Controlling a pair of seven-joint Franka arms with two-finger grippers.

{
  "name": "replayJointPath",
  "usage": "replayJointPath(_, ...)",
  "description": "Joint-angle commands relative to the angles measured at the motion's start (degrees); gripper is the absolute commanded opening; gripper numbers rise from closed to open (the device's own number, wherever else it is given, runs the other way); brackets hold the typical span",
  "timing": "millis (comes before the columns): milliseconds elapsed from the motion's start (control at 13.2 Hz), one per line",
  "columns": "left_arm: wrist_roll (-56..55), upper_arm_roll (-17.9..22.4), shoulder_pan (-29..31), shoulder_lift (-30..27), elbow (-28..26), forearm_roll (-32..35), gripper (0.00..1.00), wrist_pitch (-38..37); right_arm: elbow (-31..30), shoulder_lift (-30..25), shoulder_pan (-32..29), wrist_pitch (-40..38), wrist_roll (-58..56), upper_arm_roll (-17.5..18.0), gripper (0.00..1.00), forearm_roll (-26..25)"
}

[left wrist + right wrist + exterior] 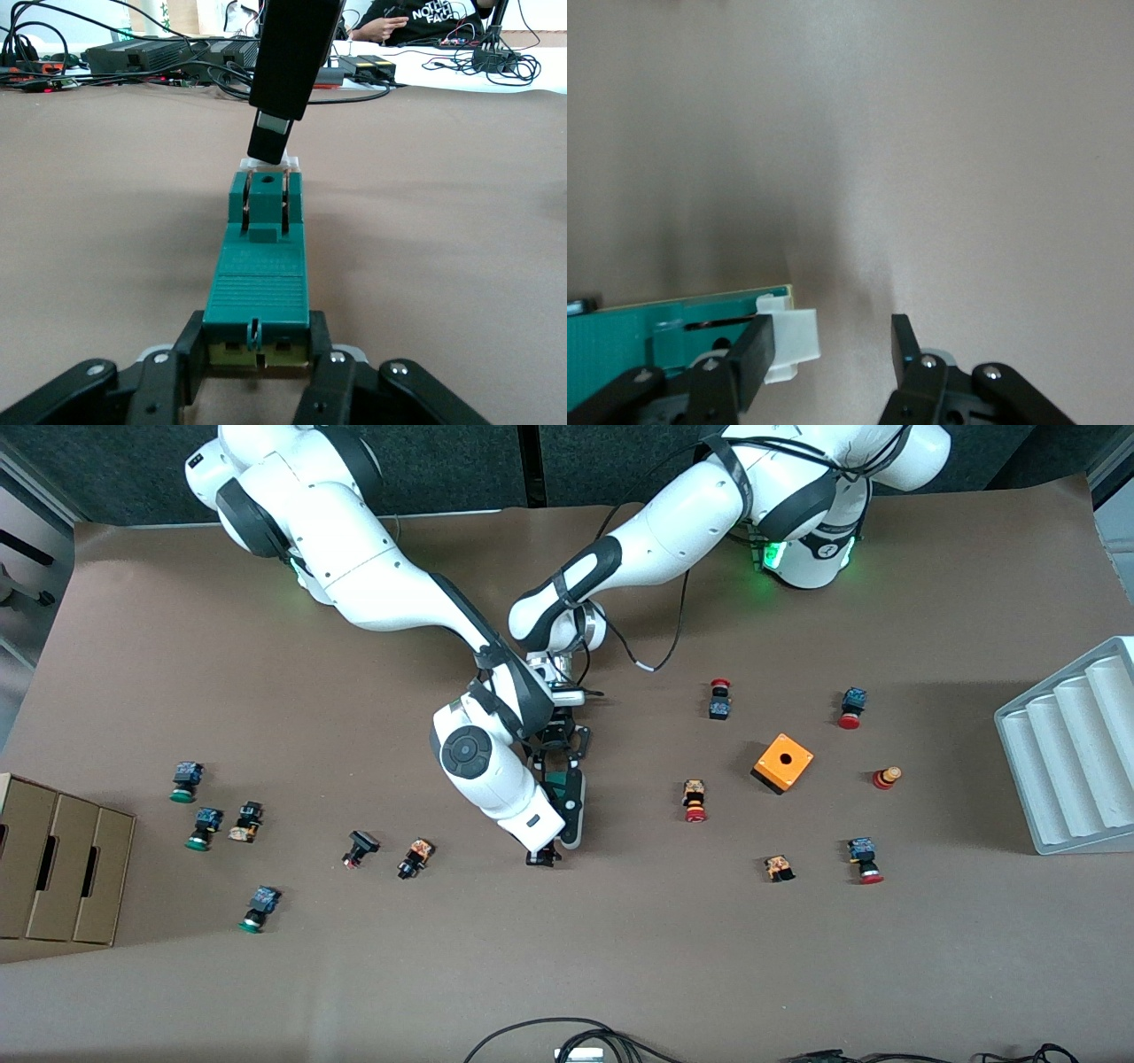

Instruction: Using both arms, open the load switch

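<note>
The load switch (567, 802) is a narrow dark-green block lying on the brown table, mid-table. My left gripper (558, 764) is shut on the end farther from the front camera; in the left wrist view the left gripper (257, 354) clamps both sides of the green body (261, 274). My right gripper (543, 857) hangs over the white end piece (266, 165). In the right wrist view the right gripper (828, 354) is open. The white end piece (793, 341) sits against one finger (753, 359), and the other finger (905, 354) stands apart from it.
An orange cube with a hole (782, 762) sits toward the left arm's end, with several small push-buttons (695, 800) scattered around both ends. A cardboard box (53, 868) stands at the right arm's end and a white ribbed tray (1072, 753) at the left arm's end.
</note>
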Motion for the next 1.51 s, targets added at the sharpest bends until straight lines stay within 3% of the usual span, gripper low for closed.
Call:
replayJointPath(0,-0.67,0.77,-0.73,0.46,0.54,0.95,0.09,-0.37,-0.59,0.01,0.73,-0.15,-0.89,-1.29,0.62,0.23)
replayJointPath(1438,-0.58,1.56,-0.73,0.46,0.45,1.39,0.08,-0.28,-1.38,-1.13,1.43,-2.18,-0.54,-1.55,0.57,-1.09)
